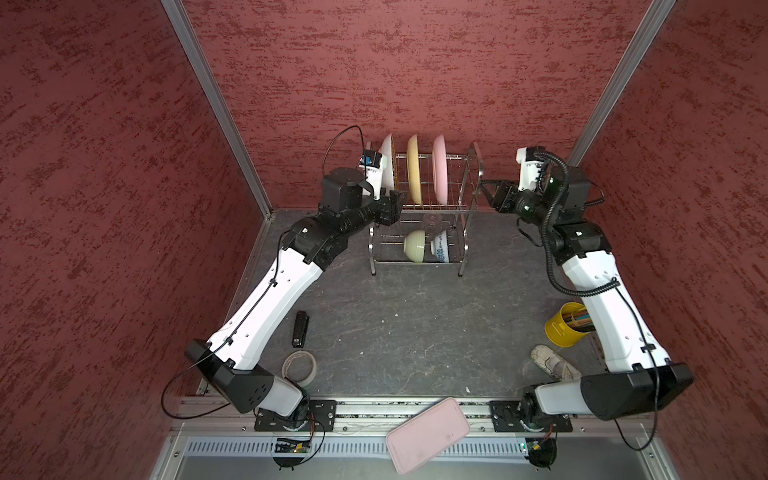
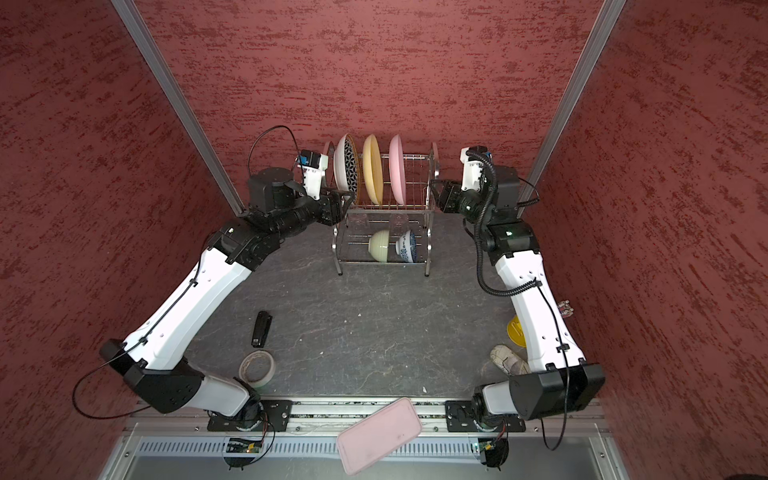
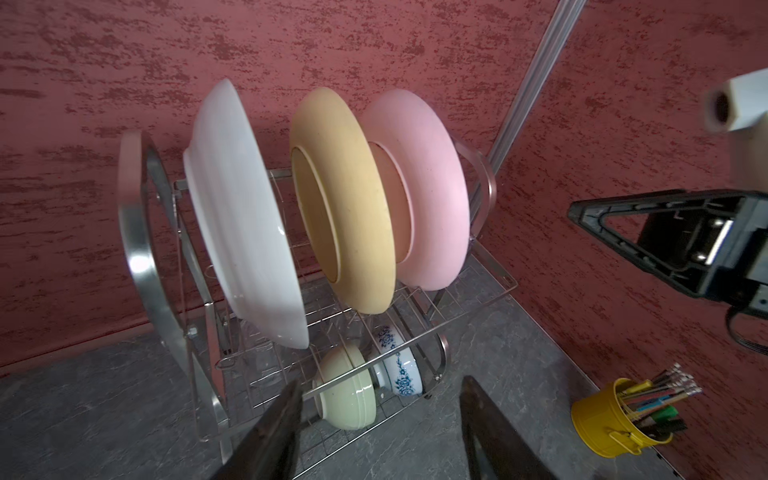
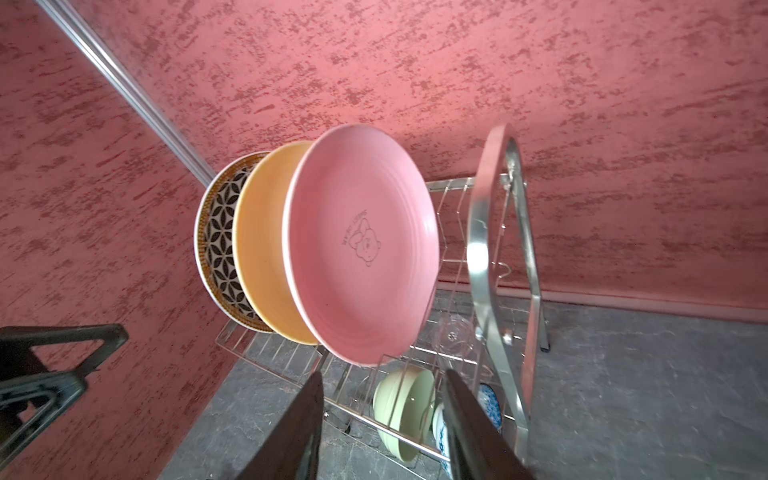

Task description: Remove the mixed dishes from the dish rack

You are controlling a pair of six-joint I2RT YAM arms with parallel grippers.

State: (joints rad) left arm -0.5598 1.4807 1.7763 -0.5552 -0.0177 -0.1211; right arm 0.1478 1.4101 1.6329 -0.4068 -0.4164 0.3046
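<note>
Currently both arms reach forward and flank the dish rack (image 1: 464,249), which stands at the back of the table (image 1: 415,324) against the wall (image 1: 415,83). The left arm (image 1: 266,299) is bent at the elbow, wrist level with the upper tier; the left gripper (image 3: 380,386) sits at the rack's left end, jaws apart, holding nothing. The right arm (image 1: 602,299) mirrors that pose; the right gripper (image 4: 384,374) sits just beside the rack's right end, jaws apart, nothing between them. Upper tier: 3 plates on edge, namely black-and-white geometric plate (image 2: 345,170), yellow-orange plate (image 2: 370,168), pink plate (image 2: 397,170). Lower tier: pale green bowl (image 1: 415,246) and blue-floral white bowl (image 1: 440,248), on their sides, side by side. The left wrist view shows only the plates' undersides, the patterned one reading plain white; the right wrist view shows their faces and 1 clear cup (image 4: 453,334) under the upper tier.
</note>
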